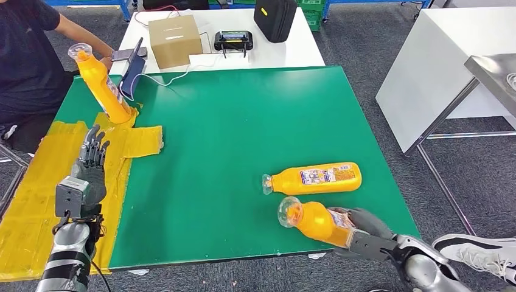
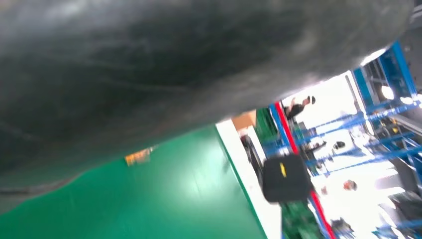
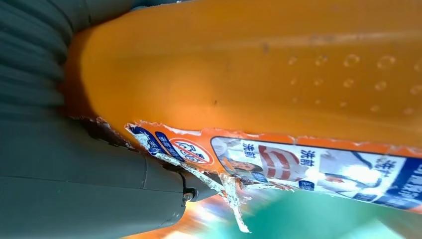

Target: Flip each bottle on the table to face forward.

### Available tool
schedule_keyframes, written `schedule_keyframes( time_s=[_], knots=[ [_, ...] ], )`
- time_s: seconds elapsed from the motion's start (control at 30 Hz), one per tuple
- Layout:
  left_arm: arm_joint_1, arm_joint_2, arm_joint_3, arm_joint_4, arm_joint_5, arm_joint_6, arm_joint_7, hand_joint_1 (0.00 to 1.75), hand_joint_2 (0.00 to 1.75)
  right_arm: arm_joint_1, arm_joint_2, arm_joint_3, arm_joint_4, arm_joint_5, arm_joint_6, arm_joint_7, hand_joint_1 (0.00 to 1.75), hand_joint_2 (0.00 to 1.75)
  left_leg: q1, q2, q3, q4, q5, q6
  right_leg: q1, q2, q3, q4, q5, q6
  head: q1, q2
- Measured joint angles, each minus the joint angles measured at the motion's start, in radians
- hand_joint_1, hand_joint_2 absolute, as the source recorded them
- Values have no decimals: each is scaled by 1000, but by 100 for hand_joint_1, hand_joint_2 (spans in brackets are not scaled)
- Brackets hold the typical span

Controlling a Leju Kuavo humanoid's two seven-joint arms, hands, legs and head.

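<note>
Orange bottle (image 1: 314, 221) in right robot hand (image 1: 364, 229).

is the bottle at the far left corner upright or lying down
Upright, leaning a bit. The bottle stands on its base on the yellow tape, cap up, unlike the one lying near the right hand.

Grey carpet floor (image 1: 365, 55) surrounds white tables (image 1: 426, 67).

Held bottle (image 1: 316, 222) base hidden in right hand (image 1: 365, 228); left wrist pic blurred.
</note>
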Motion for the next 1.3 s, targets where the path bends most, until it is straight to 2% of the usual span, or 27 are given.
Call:
schedule_keyframes(
  time_s=[0.2,0.33,0.57,0.77,1.0,1.3],
  knots=[
    [48,-73,-29,-93,133,-106,66,0,0,-60,222,-39,-94,-103,-89,-18,175,175,0,-1,-8,0,1,-1,0,-1,-9,2,-3,-2,0,0],
    [95,-107,-87,-171,183,-123,99,0,175,-113,316,-41,-103,-119,-126,4,175,175,-1,-2,-11,0,0,0,0,-2,-11,2,-3,-2,1,0],
    [119,-125,-190,-238,210,-148,130,0,175,-277,456,-20,17,-99,-165,77,175,175,-1,-3,-13,0,1,-1,0,-2,-13,2,-3,-2,1,0],
    [118,-132,-250,-268,191,-130,133,0,175,-380,556,78,145,-53,-174,108,175,175,0,-4,-13,0,2,-2,0,-3,-14,3,-3,-2,0,0],
    [117,-132,-273,-285,184,-127,133,0,175,-442,622,199,219,-39,-171,131,175,175,0,-7,-15,0,2,-2,0,-5,-15,3,-4,-3,1,0],
    [129,-132,-286,-288,174,-132,133,0,175,-464,666,349,245,-1,-158,153,175,175,0,-8,-15,0,2,-2,0,-7,-15,3,-5,-3,1,0]
  ],
)
